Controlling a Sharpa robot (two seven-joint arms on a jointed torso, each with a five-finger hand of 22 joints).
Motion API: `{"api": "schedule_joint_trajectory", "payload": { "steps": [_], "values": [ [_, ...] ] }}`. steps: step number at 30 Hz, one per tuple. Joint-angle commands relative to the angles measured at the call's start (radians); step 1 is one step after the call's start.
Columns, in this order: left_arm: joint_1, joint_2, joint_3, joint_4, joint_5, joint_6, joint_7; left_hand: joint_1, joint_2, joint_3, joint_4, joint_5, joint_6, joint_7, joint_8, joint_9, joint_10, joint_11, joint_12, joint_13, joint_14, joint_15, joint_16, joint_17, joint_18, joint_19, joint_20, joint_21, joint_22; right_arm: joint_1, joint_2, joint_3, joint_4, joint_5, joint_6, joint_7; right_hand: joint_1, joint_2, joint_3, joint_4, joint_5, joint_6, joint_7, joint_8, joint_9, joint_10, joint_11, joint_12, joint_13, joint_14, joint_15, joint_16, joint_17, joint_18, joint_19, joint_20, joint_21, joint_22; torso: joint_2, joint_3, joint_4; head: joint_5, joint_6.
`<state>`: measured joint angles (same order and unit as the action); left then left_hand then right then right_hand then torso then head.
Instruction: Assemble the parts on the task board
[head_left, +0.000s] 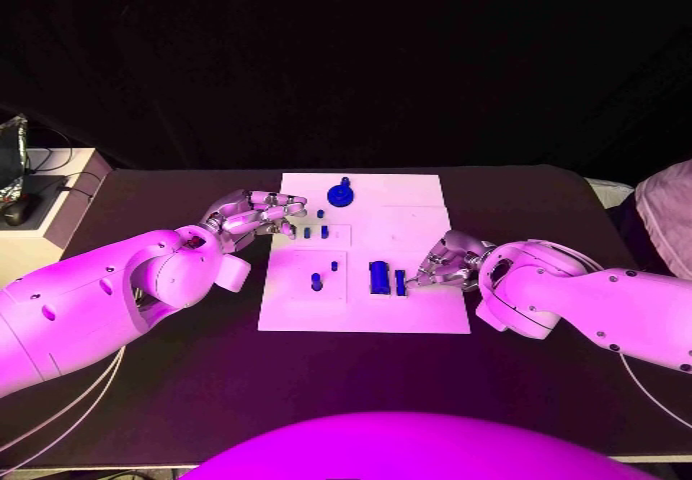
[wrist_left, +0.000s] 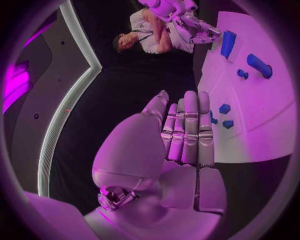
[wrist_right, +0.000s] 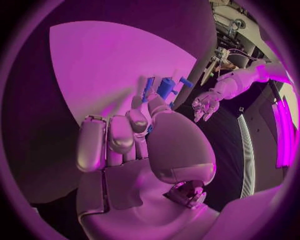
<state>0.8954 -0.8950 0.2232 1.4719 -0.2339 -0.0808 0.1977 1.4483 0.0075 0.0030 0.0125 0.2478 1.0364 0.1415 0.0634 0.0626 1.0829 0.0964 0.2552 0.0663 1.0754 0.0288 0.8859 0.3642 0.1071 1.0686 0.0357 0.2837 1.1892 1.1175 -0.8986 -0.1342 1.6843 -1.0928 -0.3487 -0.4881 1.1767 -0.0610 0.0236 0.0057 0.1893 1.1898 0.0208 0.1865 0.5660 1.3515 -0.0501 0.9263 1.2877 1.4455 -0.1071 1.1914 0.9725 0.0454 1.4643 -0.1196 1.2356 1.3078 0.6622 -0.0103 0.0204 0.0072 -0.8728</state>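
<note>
The white task board (head_left: 418, 215) lies mid-table. On it are a round blue part (head_left: 340, 193), three small blue pieces (head_left: 316, 232), two short pegs (head_left: 323, 276) and a larger blue block (head_left: 379, 277) with a slim blue piece (head_left: 400, 283) beside it. My left hand (head_left: 260, 215) hovers at the board's left edge with straight fingers (wrist_left: 187, 130) and holds nothing; the small pieces (wrist_left: 225, 115) lie just past its fingertips. My right hand (head_left: 444, 265) reaches in from the board's right, its fingertips at the slim piece (wrist_right: 149, 85) next to the block (wrist_right: 166, 87). It does not grip that piece.
Bare black table (head_left: 188, 390) surrounds the board. A pale cabinet with cables (head_left: 43, 200) stands off the table's far left corner. Both white forearms (head_left: 101, 300) (head_left: 606, 300) lie over the table's near half.
</note>
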Motion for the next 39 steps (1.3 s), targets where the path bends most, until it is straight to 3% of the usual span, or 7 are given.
{"api": "schedule_joint_trajectory", "payload": {
  "steps": [1,31,32,34,35,37,39],
  "values": [
    [0.000,0.004,0.001,-0.002,0.002,0.003,0.020,-0.003,0.006,0.000,0.007,0.006,-0.008,0.002,0.003,0.001,-0.006,0.002,0.003,-0.001,-0.001,0.003,-0.006,-0.002,-0.004,0.005,0.002,-0.006,0.000,0.005,-0.017,0.003,-0.004,0.162,-0.091,0.182,0.005,-0.012,0.004,0.004,0.019,-0.024,0.015,-0.031,-0.017,-0.017,0.008,-0.013,-0.005,-0.007,0.005,-0.020,-0.024,0.004,0.030,0.002,-0.039,0.164,-0.002,-0.0002,-0.0036,-0.001,0.000],
    [0.005,0.154,0.004,-0.249,0.108,-0.234,0.245,-0.018,0.002,-0.024,0.018,0.003,-0.241,-0.042,-0.012,-0.010,-0.160,0.055,-0.197,-0.011,-0.310,0.147,-0.834,-0.311,0.033,-0.310,0.246,-0.220,-0.950,0.015,0.177,0.033,-0.550,0.906,-0.094,0.926,0.103,0.074,0.105,-0.151,0.077,-0.148,0.126,-0.123,-0.501,-0.206,0.169,-0.861,-1.230,-0.229,0.201,-1.127,-0.849,0.052,-0.422,0.225,-1.170,-0.867,-0.095,0.0045,-0.0365,0.026,0.153],
    [0.003,0.147,0.002,-0.240,0.077,-0.182,0.186,-0.447,-0.008,-0.003,-0.013,-0.248,-1.036,-0.142,-0.063,-0.063,-1.083,-0.096,-0.255,-0.066,-1.075,-0.029,-0.886,-0.364,-0.107,-1.069,-0.036,-0.284,-1.189,0.017,0.171,0.032,-0.541,0.849,-0.130,0.839,-0.274,0.061,-0.024,-0.006,-0.189,-0.461,-0.021,-0.187,-0.566,-0.542,0.050,-0.926,-1.288,-0.588,0.107,-1.191,-0.973,-0.045,-0.729,0.120,-1.236,-1.308,-0.088,0.0006,-0.0351,0.022,0.146],
    [0.004,0.147,0.001,-0.237,0.079,-0.186,0.187,-0.478,-0.008,-0.003,-0.013,-0.248,-1.036,-0.142,-0.063,-0.063,-1.083,-0.096,-0.255,-0.066,-1.075,-0.029,-0.886,-0.364,-0.107,-1.069,-0.036,-0.284,-1.189,0.016,0.170,0.033,-0.537,0.851,-0.133,0.841,-0.306,0.061,-0.024,-0.006,-0.189,-0.484,-0.021,-0.187,-0.566,-0.575,0.050,-0.926,-1.288,-0.621,0.107,-1.191,-0.973,-0.045,-0.757,0.120,-1.236,-1.308,-0.088,0.0007,-0.0349,0.022,0.148],
    [0.006,0.146,-0.002,-0.234,0.080,-0.191,0.189,-0.511,-0.008,-0.003,-0.013,-0.248,-1.036,-0.142,-0.063,-0.063,-1.083,-0.096,-0.255,-0.066,-1.075,-0.029,-0.886,-0.364,-0.107,-1.069,-0.036,-0.284,-1.189,0.015,0.170,0.034,-0.532,0.854,-0.136,0.843,-0.336,0.061,-0.024,-0.006,-0.189,-1.190,-0.021,-0.187,-0.566,-0.600,0.050,-0.926,-1.288,-0.649,0.107,-1.191,-0.973,-0.045,-1.464,0.120,-1.236,-1.308,-0.089,0.0009,-0.0346,0.021,0.151],
    [0.012,0.145,-0.011,-0.220,0.087,-0.212,0.195,-0.602,-0.008,-0.003,-0.013,-0.248,-1.036,-0.142,-0.063,-0.063,-1.083,-0.096,-0.255,-0.066,-1.075,-0.029,-0.886,-0.364,-0.107,-1.069,-0.036,-0.284,-1.189,0.011,0.167,0.039,-0.511,0.866,-0.151,0.851,-0.417,0.061,-0.024,-0.006,-0.189,-1.190,-0.021,-0.187,-0.566,-1.352,0.050,-0.926,-1.288,-0.725,0.107,-1.191,-0.973,-0.045,-1.464,0.120,-1.236,-1.308,-0.091,0.0017,-0.0333,0.019,0.162],
    [0.020,0.143,-0.023,-0.202,0.095,-0.238,0.202,-0.663,-0.008,-0.003,-0.013,-0.248,-1.036,-0.142,-0.063,-0.063,-1.083,-0.096,-0.255,-0.066,-1.075,-0.029,-0.886,-0.364,-0.107,-1.069,-0.036,-0.284,-1.189,0.005,0.164,0.045,-0.485,0.881,-0.169,0.861,-0.473,0.061,-0.024,-0.006,-0.189,-1.190,-0.021,-0.187,-0.566,-1.352,0.050,-0.926,-1.288,-1.446,0.107,-1.191,-0.973,-0.045,-1.464,0.120,-1.236,-1.308,-0.094,0.0027,-0.0318,0.016,0.175]
  ]
}}
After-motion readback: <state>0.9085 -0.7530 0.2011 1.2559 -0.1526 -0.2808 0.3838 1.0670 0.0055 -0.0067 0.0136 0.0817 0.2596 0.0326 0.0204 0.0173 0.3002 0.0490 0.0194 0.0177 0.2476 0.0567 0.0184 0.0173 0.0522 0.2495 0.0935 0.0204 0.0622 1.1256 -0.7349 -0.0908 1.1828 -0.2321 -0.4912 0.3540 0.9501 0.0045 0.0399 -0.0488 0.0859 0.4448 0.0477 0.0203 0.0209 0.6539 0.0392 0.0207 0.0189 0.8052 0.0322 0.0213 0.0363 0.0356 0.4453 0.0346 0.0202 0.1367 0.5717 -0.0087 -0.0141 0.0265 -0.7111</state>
